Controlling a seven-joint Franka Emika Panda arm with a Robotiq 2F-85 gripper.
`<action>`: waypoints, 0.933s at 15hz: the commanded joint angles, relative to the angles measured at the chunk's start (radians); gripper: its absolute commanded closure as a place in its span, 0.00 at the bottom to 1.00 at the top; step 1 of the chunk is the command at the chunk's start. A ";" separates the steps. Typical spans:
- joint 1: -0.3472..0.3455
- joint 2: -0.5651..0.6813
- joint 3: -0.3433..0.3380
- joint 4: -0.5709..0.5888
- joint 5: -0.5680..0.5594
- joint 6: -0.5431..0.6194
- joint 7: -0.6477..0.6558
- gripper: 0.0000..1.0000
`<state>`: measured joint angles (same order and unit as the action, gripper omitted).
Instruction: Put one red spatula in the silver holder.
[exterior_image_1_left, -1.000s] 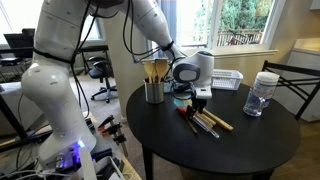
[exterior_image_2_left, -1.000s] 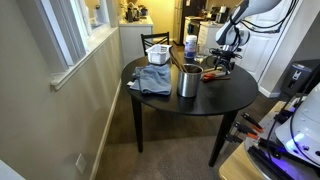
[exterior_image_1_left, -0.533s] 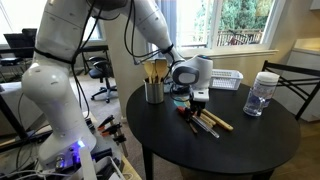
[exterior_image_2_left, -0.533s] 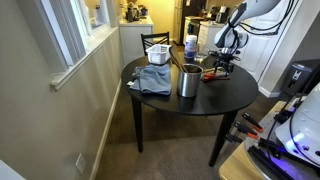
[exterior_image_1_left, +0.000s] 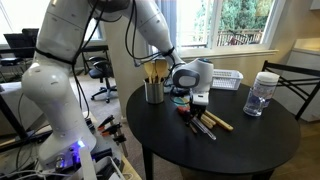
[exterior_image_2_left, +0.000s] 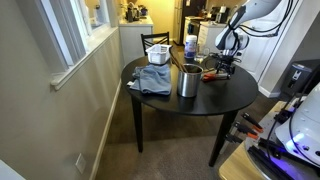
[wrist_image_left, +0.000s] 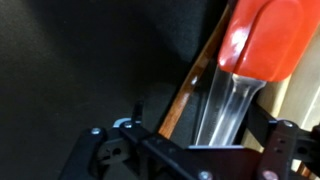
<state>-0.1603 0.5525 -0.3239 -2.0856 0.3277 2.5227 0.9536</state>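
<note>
Nearest of all is the bare front of the round black table (exterior_image_1_left: 215, 155), just dark top. A little farther in, there's the loose pile of utensils (exterior_image_1_left: 210, 124), lying flat and fanned out toward the right.

My gripper (exterior_image_1_left: 200, 104) hangs over the left end of that pile. It points straight down, jaws spread as wide as they go and clamped on nothing.

In the wrist view I'm looking right down on the red spatula (wrist_image_left: 262, 40). Its red head is at the upper right and its pale, glossy handle runs down into the gap between my fingers (wrist_image_left: 100, 150). A wooden handle (wrist_image_left: 185, 95) lies just beside it on the left; touching or not, I cannot tell. So the spatula is flat on the table beneath me, not in the cup.

My wrist is bent sharply down. From it my arm (exterior_image_1_left: 150, 28) climbs up and to the left, then drops to my white base (exterior_image_1_left: 50, 95) off the table's left side.

Left of my gripper, close but apart, the silver holder (exterior_image_1_left: 153, 93) stands upright with wooden utensils (exterior_image_1_left: 155, 70) sticking out of the top. Over on the right, well apart from me, there's a clear jar (exterior_image_1_left: 262, 93) with a white lid. Farthest back, behind my wrist at the table's far edge, is the white basket (exterior_image_1_left: 227, 80).
</note>
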 joint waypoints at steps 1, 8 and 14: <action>0.001 -0.019 -0.003 -0.019 -0.019 -0.002 0.041 0.00; -0.010 -0.031 0.010 -0.020 -0.006 -0.004 0.022 0.47; -0.051 -0.063 0.049 -0.018 0.058 -0.026 -0.005 0.33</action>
<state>-0.1777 0.5377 -0.3055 -2.0834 0.3507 2.5195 0.9554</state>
